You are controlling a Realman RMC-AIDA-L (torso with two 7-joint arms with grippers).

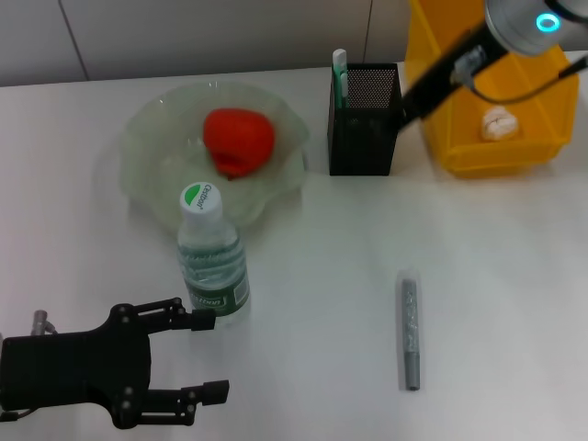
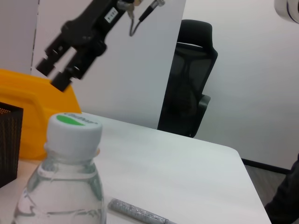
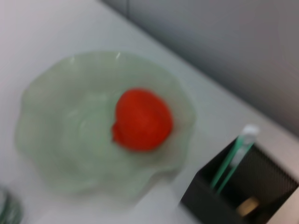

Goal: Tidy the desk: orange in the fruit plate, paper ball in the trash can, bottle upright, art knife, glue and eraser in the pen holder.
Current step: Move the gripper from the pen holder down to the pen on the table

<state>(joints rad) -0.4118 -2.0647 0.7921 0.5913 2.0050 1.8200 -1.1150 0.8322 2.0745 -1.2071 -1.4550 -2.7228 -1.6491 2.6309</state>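
Observation:
The orange (image 1: 239,138) lies in the glass fruit plate (image 1: 152,152). The water bottle (image 1: 212,266) stands upright in front of the plate. My left gripper (image 1: 202,356) is open and empty, just near-left of the bottle. The grey art knife (image 1: 410,333) lies flat on the table, and shows in the left wrist view (image 2: 135,213). A green-and-white stick (image 1: 339,73) stands in the black mesh pen holder (image 1: 365,124). My right gripper (image 1: 404,108) hovers at the holder's right edge, its fingers apart (image 2: 52,74). The paper ball (image 1: 497,122) lies in the yellow trash can (image 1: 459,152).
In the right wrist view a small tan thing (image 3: 247,206) lies inside the pen holder (image 3: 261,186); the plate (image 3: 51,140) and orange (image 3: 142,119) show there too. A black office chair (image 2: 189,88) stands beyond the table's far edge.

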